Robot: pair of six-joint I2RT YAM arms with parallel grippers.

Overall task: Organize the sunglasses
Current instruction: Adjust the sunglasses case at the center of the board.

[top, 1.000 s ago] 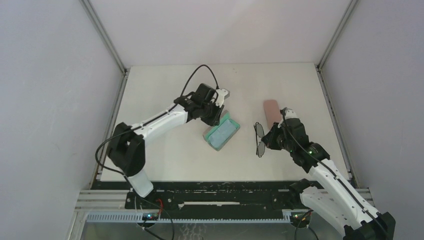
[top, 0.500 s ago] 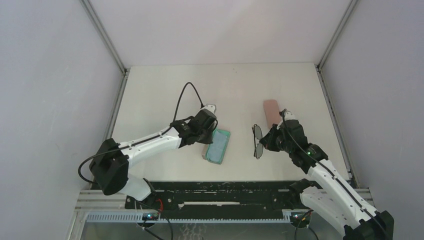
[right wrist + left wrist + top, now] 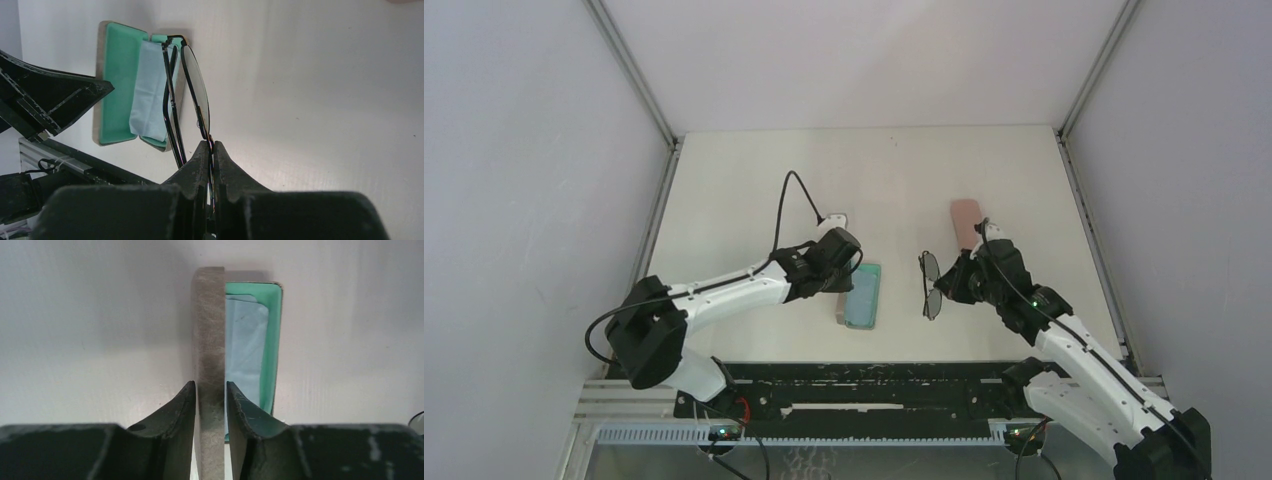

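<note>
My right gripper point(image 3: 954, 280) is shut on a pair of sunglasses point(image 3: 929, 283) with a thin black wire frame and dark lenses. It holds them edge-up above the table, right of the open grey-brown case point(image 3: 862, 297). In the right wrist view the gripper point(image 3: 210, 145) pinches the frame of the sunglasses point(image 3: 195, 95). My left gripper point(image 3: 839, 262) is shut on the case's upright lid point(image 3: 209, 340), its jaws either side of it point(image 3: 210, 390). The case's green lining point(image 3: 272, 340) holds a light blue cloth point(image 3: 245, 340). The second pair of sunglasses is out of view.
A closed pink case point(image 3: 965, 222) lies on the table behind my right gripper. Grey walls stand on both sides and at the back. A black rail point(image 3: 864, 375) runs along the table's near edge, close to the open case.
My left gripper has pulled the open case toward the near edge and turned it lengthwise. My right gripper has carried the sunglasses a little left, toward the case.
</note>
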